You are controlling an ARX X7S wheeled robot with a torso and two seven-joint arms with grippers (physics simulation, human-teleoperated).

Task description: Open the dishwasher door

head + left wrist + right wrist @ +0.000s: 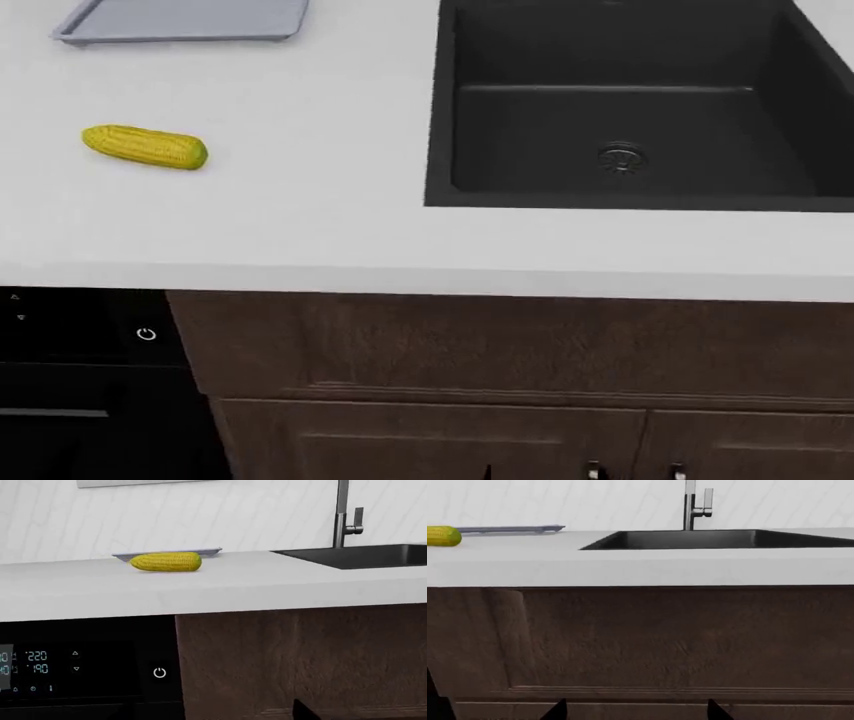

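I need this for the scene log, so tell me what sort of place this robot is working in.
Most likely a home kitchen. A black sink with a faucet is set into a white countertop, brown wood cabinets run below, and the dishwasher door sits at the left.

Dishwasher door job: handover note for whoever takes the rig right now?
Grippers: neither left nor right shows clearly in any view; only dark tips at the bottom edges, so the state of the jaws cannot be read.
Dishwasher door: at the head view's lower left, under the countertop, left of the brown cabinet. It looks shut; the silver handle is untouched.
Control panel is lit, with the power symbol at its right.
Done: nothing on the door.
Left: probably shift left, grasp the handle, pull the door down.
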